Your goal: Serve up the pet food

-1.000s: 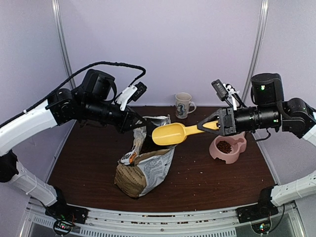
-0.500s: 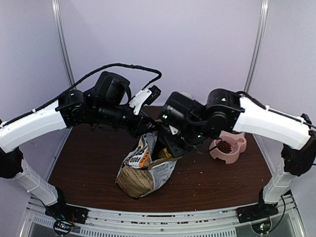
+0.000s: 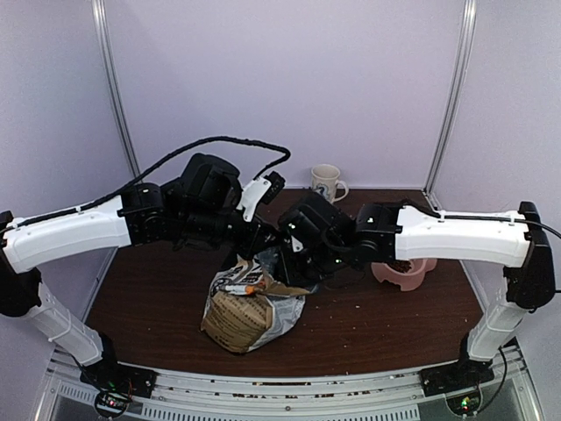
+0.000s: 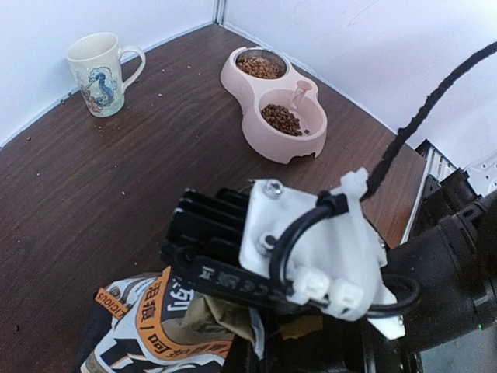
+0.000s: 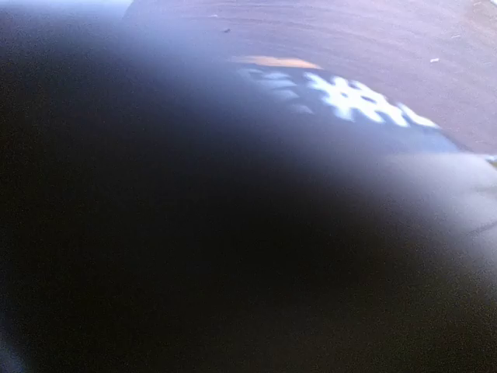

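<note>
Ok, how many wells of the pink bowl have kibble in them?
2. The far well by the wall and the near well of the pink bowl both hold kibble; neither is hidden.

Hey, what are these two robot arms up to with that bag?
They are serving pet food. The left arm reaches to the top of the crumpled food bag, while the right arm has its wrist down in the bag's mouth; its gripper is hidden inside. The pink double bowl to the right already has kibble in both compartments. A mug stands at the back.
</note>
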`<state>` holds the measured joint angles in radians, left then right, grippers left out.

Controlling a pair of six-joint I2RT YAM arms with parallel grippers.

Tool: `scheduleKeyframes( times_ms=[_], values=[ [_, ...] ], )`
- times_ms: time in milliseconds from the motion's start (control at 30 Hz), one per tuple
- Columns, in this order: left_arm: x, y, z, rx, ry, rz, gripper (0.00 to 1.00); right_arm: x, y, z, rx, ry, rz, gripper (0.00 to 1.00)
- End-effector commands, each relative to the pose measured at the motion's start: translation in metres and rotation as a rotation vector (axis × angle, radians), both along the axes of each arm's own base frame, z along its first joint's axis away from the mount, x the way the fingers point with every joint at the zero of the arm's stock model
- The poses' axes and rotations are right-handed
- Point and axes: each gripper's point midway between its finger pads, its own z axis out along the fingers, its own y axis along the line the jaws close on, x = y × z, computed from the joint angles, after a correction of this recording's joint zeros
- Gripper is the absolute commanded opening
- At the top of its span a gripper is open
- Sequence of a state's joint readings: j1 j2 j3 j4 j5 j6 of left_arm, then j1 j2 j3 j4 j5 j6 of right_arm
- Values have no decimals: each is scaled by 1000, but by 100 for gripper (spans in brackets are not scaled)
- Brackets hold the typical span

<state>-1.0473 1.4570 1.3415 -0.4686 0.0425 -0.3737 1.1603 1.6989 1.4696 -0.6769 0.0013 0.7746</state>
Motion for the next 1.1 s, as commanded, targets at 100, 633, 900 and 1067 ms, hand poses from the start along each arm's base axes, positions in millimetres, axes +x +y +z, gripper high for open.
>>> scheduleKeyframes(
  times_ms=[100,633,900,1067],
  values=[
    [7,-9,48,-167,-93,27,0,-78,40,10,353,380,278,19],
    [11,18,66,-160,-131,106,0,-98,1,104,655,421,325,20],
    [6,33,86,-198,-161,124,0,-85,-31,127,865,435,242,20],
    [2,43,93,-214,-175,132,0,-67,-52,134,989,435,157,20]
  ],
)
